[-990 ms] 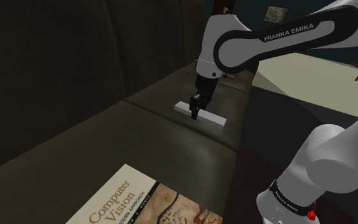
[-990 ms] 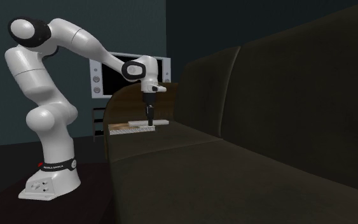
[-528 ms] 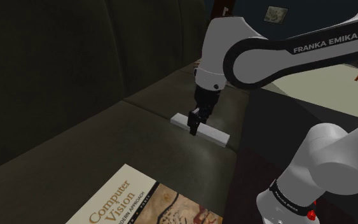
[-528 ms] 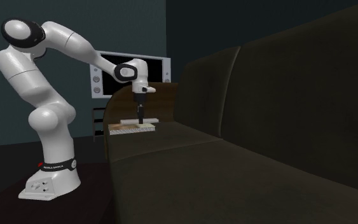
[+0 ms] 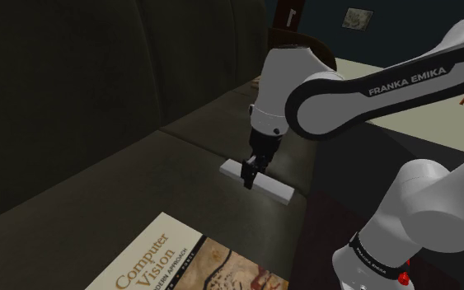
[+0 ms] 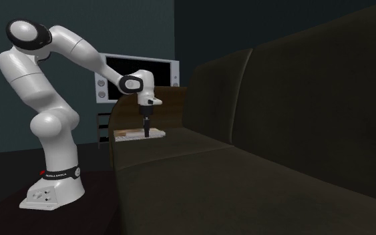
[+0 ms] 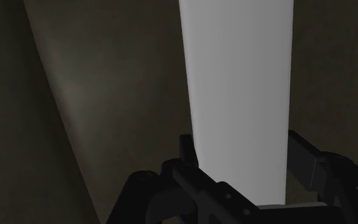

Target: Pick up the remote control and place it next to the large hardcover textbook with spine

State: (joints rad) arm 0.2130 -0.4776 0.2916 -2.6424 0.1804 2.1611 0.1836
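The remote control (image 5: pixel 273 189) is a plain white flat bar. My black gripper (image 5: pixel 249 176) is shut on it near its middle, pointing down. It hangs low over the dark sofa seat (image 5: pixel 189 156), close to the seat's front edge; I cannot tell whether it touches the cushion. In the wrist view the white remote (image 7: pixel 238 89) runs out between the two fingers (image 7: pixel 187 150), which clasp its sides. The large book (image 5: pixel 160 262), titled "Computer Vision", lies flat on the seat at the shoulder view's lower left. From the second exterior view the gripper (image 6: pixel 146 131) holds the remote (image 6: pixel 131 134) over the sofa's far end.
The sofa's tall dark backrest (image 5: pixel 98 74) runs along the shoulder view's left. A seam (image 5: pixel 222 173) splits the seat cushions near the remote. A television (image 6: pixel 139 70) stands behind the arm. The arm's base (image 6: pixel 49 190) rests on the dark floor beside the sofa.
The arm has carried the remote along the seat's front edge toward the book, down the shoulder view and leftward in the second exterior view. The grip stays shut.
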